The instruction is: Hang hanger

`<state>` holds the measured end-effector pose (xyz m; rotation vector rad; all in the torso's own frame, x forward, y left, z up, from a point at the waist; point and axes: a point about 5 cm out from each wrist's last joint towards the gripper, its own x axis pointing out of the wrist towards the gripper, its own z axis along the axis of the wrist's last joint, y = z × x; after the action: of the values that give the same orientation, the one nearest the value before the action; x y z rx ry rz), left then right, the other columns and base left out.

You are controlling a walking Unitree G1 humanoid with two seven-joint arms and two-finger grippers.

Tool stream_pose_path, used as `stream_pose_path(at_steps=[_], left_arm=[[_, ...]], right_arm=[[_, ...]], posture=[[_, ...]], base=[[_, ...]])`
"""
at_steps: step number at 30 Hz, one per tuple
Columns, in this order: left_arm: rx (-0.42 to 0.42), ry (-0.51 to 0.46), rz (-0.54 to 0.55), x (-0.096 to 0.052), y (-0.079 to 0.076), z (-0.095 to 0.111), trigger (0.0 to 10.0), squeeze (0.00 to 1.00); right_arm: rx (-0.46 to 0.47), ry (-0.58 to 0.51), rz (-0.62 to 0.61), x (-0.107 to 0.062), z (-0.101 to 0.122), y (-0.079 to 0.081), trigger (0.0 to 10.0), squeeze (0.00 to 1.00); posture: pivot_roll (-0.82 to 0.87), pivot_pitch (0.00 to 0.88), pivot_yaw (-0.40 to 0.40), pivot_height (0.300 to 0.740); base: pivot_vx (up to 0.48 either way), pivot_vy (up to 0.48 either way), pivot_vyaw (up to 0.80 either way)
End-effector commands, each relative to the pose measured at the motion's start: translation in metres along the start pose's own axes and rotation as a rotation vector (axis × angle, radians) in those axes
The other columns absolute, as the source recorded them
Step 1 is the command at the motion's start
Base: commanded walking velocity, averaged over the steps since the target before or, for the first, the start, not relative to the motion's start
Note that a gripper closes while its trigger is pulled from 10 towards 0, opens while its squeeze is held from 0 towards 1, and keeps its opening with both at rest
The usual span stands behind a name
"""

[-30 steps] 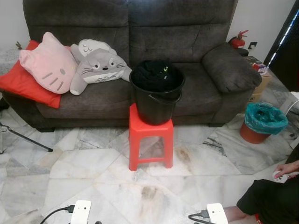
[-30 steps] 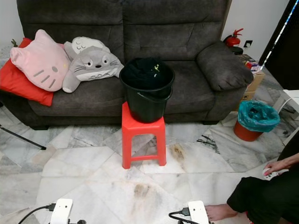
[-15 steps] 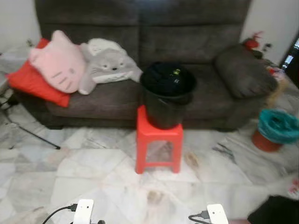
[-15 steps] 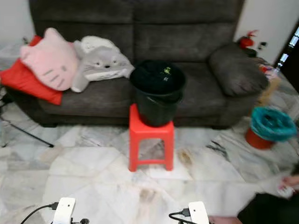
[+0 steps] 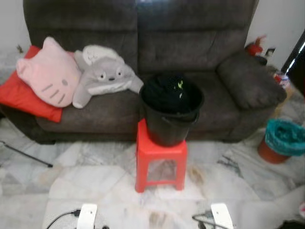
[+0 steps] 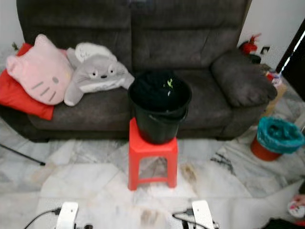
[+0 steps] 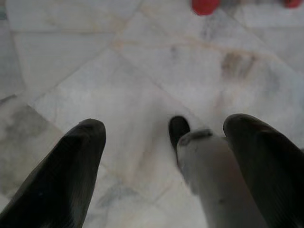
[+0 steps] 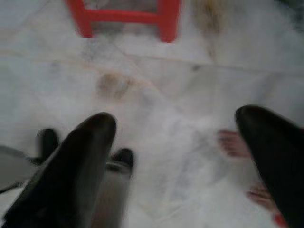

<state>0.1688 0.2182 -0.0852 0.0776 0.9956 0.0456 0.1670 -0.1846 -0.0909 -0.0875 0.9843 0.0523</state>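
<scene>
Both arms hang low over the pale marble floor [image 7: 142,71]; the left gripper [image 7: 166,156] and right gripper [image 8: 190,152] each hold their black fingers spread wide, gripping nothing. Ahead, a glossy round black plastic bucket [image 5: 170,125] (dark cloth inside) stands on a square red plastic stool [image 5: 160,161] before the grey fabric sofa [image 5: 190,43]. I cannot make out a hanger.

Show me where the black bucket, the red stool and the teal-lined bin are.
black bucket [image 6: 159,126]: right eye view, front wall.
red stool [image 6: 153,147]: right eye view, seat's front edge.
teal-lined bin [image 6: 279,135]: right eye view, liner at rim.
</scene>
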Motion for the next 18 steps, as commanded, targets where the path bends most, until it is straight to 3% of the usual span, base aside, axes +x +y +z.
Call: stream_pose_path(at_steps=[1,10,18], left_arm=[[0.007,0.016,-0.004,0.000,-0.001,-0.002,10.0,0.00],[0.012,0.019,0.012,0.000,0.003,-0.003,10.0,0.00],[0.015,0.019,0.017,-0.001,0.005,-0.003,10.0,0.00]], right_arm=[[0.019,0.009,-0.008,-0.001,-0.004,-0.001,10.0,0.00],[0.041,0.003,-0.019,-0.001,-0.002,-0.005,10.0,0.00],[0.034,0.021,-0.030,-0.003,-0.006,-0.016,10.0,0.00]], posture=[[-0.11,0.000,0.006,0.740],[-0.12,0.000,0.011,0.740],[-0.12,0.000,0.013,0.740]], base=[[0.334,0.000,0.00],[0.252,0.000,0.00],[0.000,0.000,-0.76]])
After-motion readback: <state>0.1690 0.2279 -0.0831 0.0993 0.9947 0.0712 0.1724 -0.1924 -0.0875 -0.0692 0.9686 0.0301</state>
